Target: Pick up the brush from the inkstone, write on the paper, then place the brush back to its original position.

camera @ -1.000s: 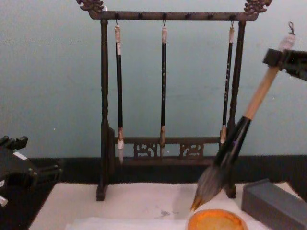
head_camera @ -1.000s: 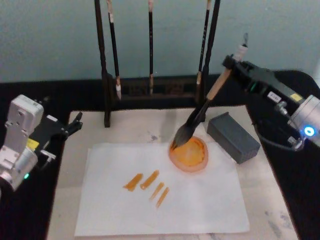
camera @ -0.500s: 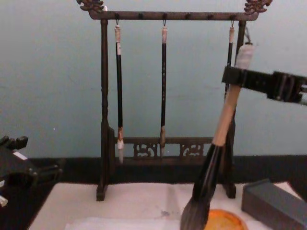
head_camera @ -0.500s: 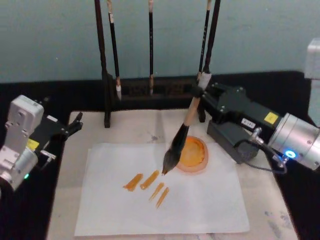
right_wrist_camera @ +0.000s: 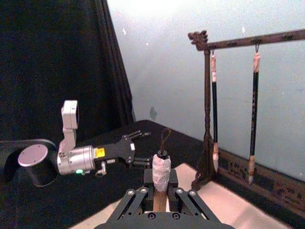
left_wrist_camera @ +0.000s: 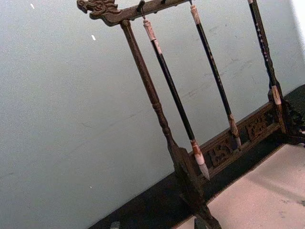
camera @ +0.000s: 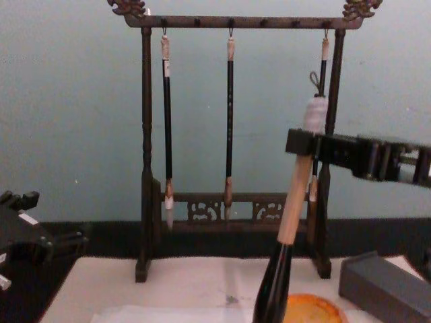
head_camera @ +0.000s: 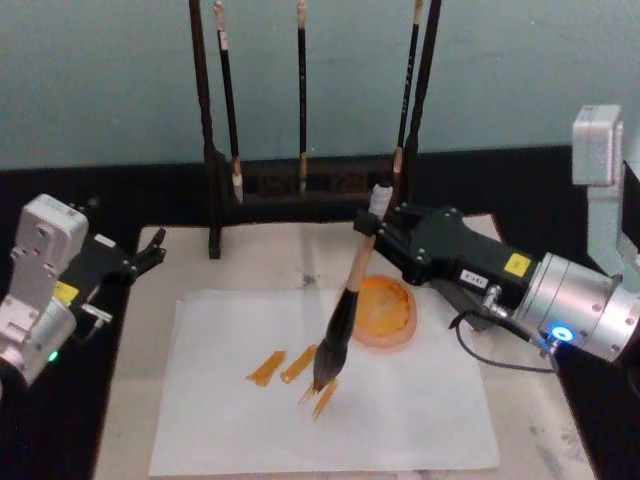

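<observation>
Four orange strokes [head_camera: 268, 365] already mark the thin white paper [head_camera: 420, 420], and writing appears under way; returning the brush remains. The right gripper [head_camera: 374, 226] clamps the pale top of the thick wooden brush [head_camera: 345, 305], its bushy bristles touching the sheet. The left gripper [head_camera: 150, 250] is parked beside the mat [head_camera: 250, 260], spread and empty. The round, shallow orange inkstone [head_camera: 385, 310] sits just behind the brush.

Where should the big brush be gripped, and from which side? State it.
Grip the brush on its tan upper handle below the whitish end, level from the right, where the right end effector is shut on it. It stands near upright, bristles down over the paper, so the inked end is free. Left end effector idles at left.
</observation>
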`<action>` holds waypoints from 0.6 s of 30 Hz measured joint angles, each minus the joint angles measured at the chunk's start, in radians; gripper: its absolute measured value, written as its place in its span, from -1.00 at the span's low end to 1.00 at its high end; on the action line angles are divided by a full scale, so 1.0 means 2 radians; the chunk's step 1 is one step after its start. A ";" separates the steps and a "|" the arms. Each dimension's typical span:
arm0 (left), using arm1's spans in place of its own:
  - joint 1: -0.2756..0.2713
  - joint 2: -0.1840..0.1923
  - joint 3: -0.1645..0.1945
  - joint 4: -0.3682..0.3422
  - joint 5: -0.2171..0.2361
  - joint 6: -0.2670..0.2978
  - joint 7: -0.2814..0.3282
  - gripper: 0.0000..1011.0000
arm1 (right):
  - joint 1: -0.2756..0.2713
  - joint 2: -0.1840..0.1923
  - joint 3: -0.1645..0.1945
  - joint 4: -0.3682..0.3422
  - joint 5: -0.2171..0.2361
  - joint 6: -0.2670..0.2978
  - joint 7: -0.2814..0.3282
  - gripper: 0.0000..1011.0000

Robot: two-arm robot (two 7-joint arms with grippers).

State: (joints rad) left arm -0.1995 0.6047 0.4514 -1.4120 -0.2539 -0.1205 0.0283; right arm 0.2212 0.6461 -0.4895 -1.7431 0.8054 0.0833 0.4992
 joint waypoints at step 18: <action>0.000 0.000 0.000 0.000 0.000 0.000 0.000 1.00 | 0.000 -0.010 -0.005 0.023 -0.022 0.012 0.001 -0.66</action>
State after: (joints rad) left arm -0.1995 0.6047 0.4514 -1.4120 -0.2539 -0.1205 0.0283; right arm 0.2212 0.6262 -0.5005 -1.6974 0.7610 0.1077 0.5019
